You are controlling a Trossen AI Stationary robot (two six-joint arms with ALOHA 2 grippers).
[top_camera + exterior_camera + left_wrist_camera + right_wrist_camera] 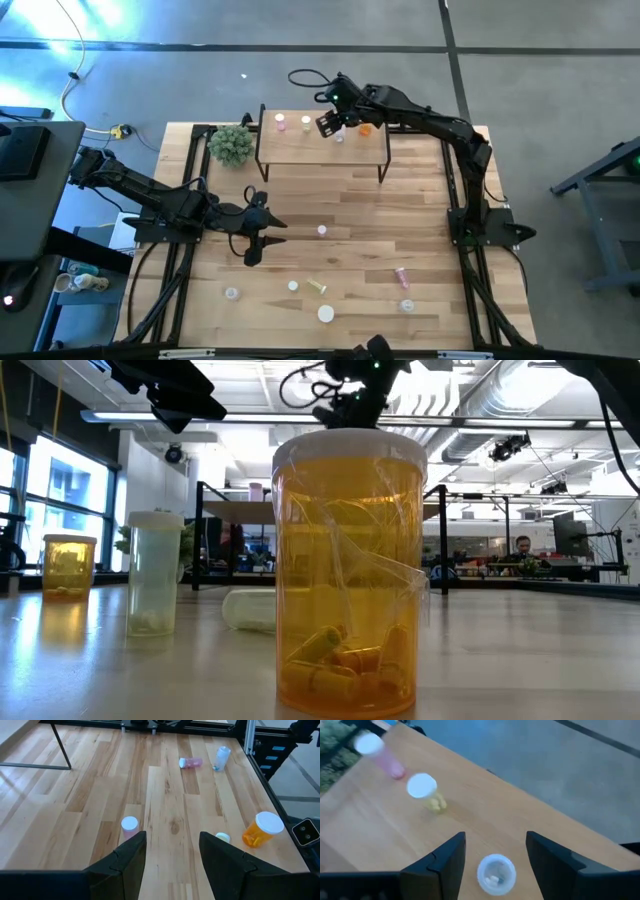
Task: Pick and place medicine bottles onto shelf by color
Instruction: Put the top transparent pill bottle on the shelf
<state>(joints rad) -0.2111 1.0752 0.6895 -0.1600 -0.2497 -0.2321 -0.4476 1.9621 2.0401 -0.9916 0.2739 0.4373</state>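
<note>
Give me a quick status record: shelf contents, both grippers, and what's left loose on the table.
shelf: holds a pink bottle, a yellow-green bottle, a clear bottle and an orange bottle
right gripper: open above the shelf, the clear bottle standing between its fingers, not gripped
left gripper: open, empty, above the table's left-middle
loose pink: upright bottle; one lying down
loose yellow-green: one lying down
loose orange: large in the low view
other loose bottles: several near the front edge
plant: beside the shelf
</note>
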